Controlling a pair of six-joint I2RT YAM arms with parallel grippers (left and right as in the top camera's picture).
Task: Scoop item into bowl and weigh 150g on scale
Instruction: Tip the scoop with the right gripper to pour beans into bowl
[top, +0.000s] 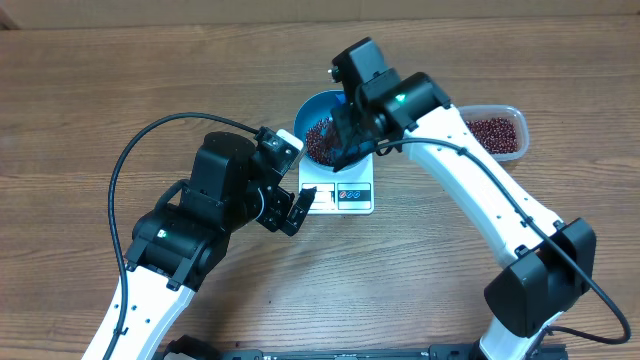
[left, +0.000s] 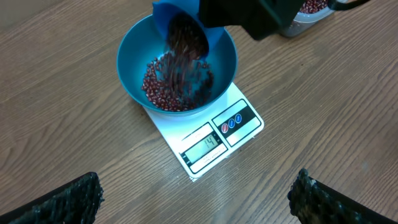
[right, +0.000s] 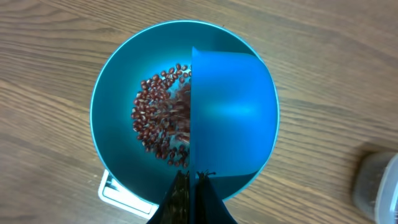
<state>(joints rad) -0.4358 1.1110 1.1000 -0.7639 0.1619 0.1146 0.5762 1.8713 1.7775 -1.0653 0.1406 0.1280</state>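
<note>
bowl (right: 118, 155), scoop (right: 233, 112) – smooth plastic, sl. gloss | table (top: 100, 90) – matt wood grain | scale (left: 174, 134) – smooth plastic

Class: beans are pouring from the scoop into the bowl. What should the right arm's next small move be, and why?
Probably hold the scoop tipped until it empties: beans are mid-pour into the bowl, which looks far from full.

Even bright light, falling beans (left: 180, 68) blurred

Beans (left: 177, 87) in bowl (left: 130, 68) atop scale (left: 214, 140), scoop (right: 233, 112) just above bowl, tub (top: 522, 130) well right of scale.
</note>
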